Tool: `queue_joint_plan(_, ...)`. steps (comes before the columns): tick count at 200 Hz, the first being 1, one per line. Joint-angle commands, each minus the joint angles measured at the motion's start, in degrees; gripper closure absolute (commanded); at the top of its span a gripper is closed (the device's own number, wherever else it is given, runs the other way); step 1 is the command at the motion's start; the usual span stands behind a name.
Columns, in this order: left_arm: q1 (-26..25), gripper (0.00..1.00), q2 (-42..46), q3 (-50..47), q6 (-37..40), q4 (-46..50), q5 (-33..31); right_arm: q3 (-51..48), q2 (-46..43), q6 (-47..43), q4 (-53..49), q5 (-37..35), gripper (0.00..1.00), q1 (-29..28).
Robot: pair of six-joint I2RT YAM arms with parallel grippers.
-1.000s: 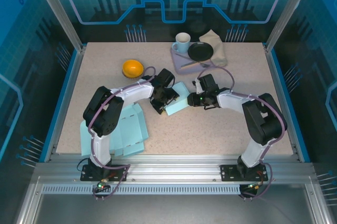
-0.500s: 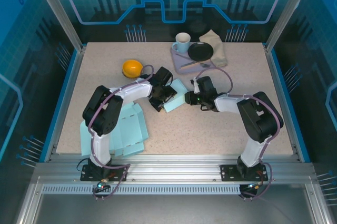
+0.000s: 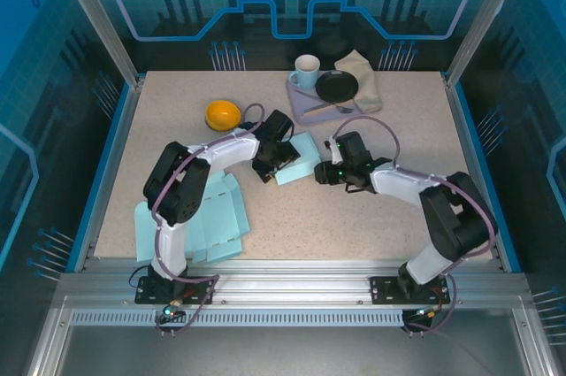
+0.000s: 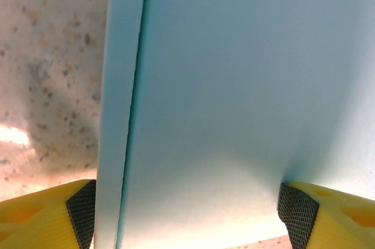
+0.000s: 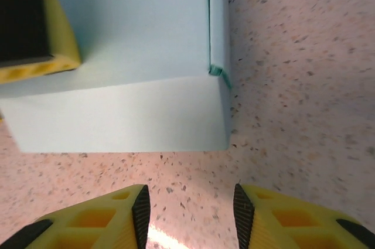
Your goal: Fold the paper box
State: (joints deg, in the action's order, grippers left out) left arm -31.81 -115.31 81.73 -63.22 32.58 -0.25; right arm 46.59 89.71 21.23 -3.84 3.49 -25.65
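Left gripper (image 4: 190, 221) is spread wide across the paper box (image 4: 234, 85), one meshed pad (image 4: 81, 214) against each side, clamping it just above the speckled table (image 4: 53, 73). In the top view the box (image 3: 299, 157) sits at the centre of the frame, left gripper (image 3: 272, 160) at its left end. Right gripper (image 5: 188, 208) stands parted with only bare table between its fingers, the box (image 5: 129, 50) just ahead in the upper left of its view. Compared with half a second ago, the right gripper (image 3: 320, 172) has let go of the box's right edge, widened its gap, and drawn back rightward.
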Motion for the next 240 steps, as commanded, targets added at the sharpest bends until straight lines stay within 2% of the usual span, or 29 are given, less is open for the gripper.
queue_joint_plan(1,-0.4,0.17,-7.3,-3.5,11.4,11.2,-8.4,0.6,-4.7,-0.4,-6.6,0.8,0.53,2.5)
queue_joint_plan(23,-0.5,0.17,-7.8,-3.7,19.3,8.5,-8.5,1.6,-5.6,1.2,-9.2,0.8,0.53,3.1)
queue_joint_plan(48,-0.4,0.18,-7.4,-3.6,25.9,4.3,-2.9,0.6,-5.3,3.3,-6.6,1.7,0.54,2.2)
queue_joint_plan(108,-0.4,0.19,-8.3,-0.7,31.7,6.3,-0.8,-1.7,-1.9,7.4,1.3,0.2,0.54,-2.2)
queue_joint_plan(146,-0.4,0.2,-9.4,-0.8,31.8,7.2,0.6,-1.7,0.4,8.0,2.5,-0.8,0.54,-3.9)
queue_joint_plan(186,-0.4,0.21,-9.1,-1.8,28.2,7.3,0.6,-1.5,1.3,7.3,-0.2,-4.3,0.54,-3.8)
queue_joint_plan(201,-0.4,0.24,-9.3,-2.2,27.3,6.9,1.6,-1.1,2.9,5.9,-0.6,-5.3,0.54,-3.8)
queue_joint_plan(220,-0.4,0.25,-9.4,-2.8,26.7,6.2,2.6,-0.6,4.8,4.8,0.3,-5.8,0.57,-3.2)
queue_joint_plan(240,-0.4,0.25,-9.5,-2.8,26.9,6.1,2.9,-0.1,6.9,4.1,1.2,-7.5,0.66,-2.7)
